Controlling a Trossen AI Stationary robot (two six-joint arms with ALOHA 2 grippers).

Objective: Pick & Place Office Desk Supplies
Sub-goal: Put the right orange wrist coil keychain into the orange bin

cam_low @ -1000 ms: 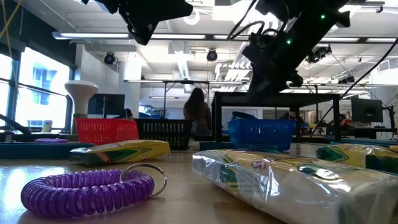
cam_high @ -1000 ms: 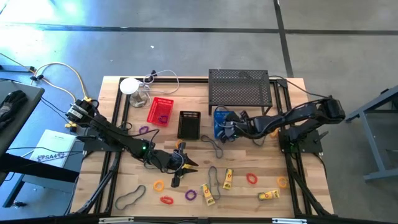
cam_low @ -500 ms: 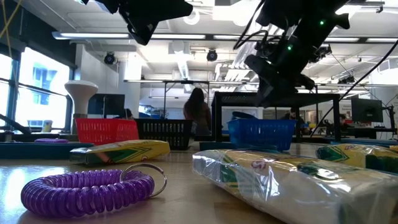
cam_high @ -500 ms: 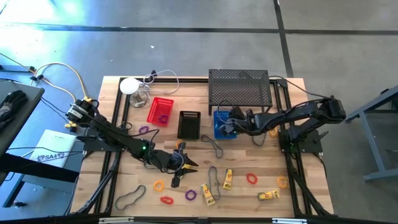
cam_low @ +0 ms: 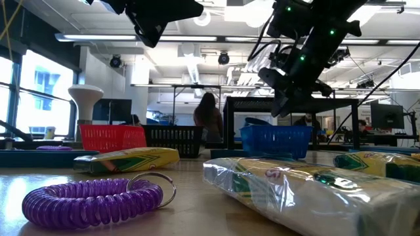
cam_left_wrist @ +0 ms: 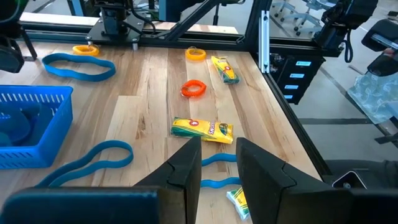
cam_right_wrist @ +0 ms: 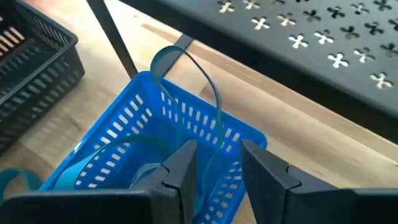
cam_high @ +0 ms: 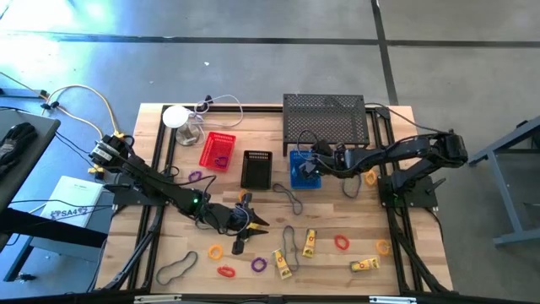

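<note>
While the right gripper (cam_right_wrist: 214, 165) hovers above the blue basket (cam_high: 302, 171), fingers part open, a blue band (cam_right_wrist: 186, 68) hangs between them into the basket; whether they pinch it is unclear. The left gripper (cam_high: 251, 221) waits mid-table, fingers apart and empty, nearest the crayon pack (cam_left_wrist: 202, 130).

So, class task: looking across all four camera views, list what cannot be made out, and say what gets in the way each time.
- Blue basket contents: right wrist view, its slatted wall and the right tool cover the inside.
- Red basket contents: low view, its wall hides them.
- Crayon packet: low view, blurred and cut by the bottom edge.
</note>
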